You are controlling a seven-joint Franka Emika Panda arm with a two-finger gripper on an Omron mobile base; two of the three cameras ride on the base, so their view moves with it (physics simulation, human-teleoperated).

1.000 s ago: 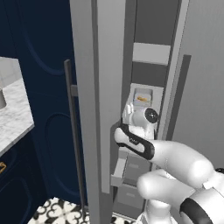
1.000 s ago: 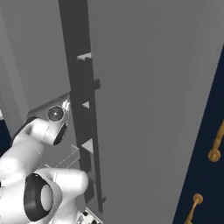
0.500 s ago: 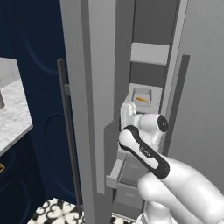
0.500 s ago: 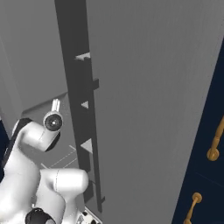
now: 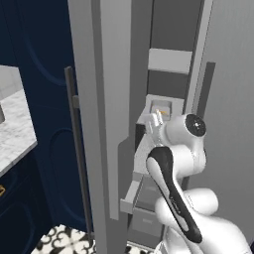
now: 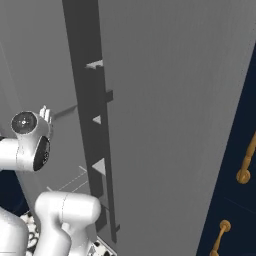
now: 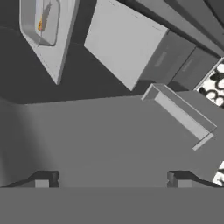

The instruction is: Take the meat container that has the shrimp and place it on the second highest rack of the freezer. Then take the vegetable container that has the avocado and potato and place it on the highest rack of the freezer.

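Observation:
The meat container, a shallow pale tray with one orange shrimp, rests on a rack inside the open freezer. A pale shelf sits one level higher. My gripper hangs just in front of and slightly below the tray, open and empty. In the hand view the meat container sits at the upper left on its rack, well clear of my gripper, with nothing between the tips. From the right base view my gripper points into the freezer. The vegetable container is out of view.
The freezer door with its long dark bar handle stands open on the left. A grey drawer juts out low in the cabinet. Navy cabinets and a marble counter lie left; brass handles are at the right.
My hand has drawn back and to the right, away from the tray, with its jaws still open. The tray has stayed on its rack. The views have shifted slightly.

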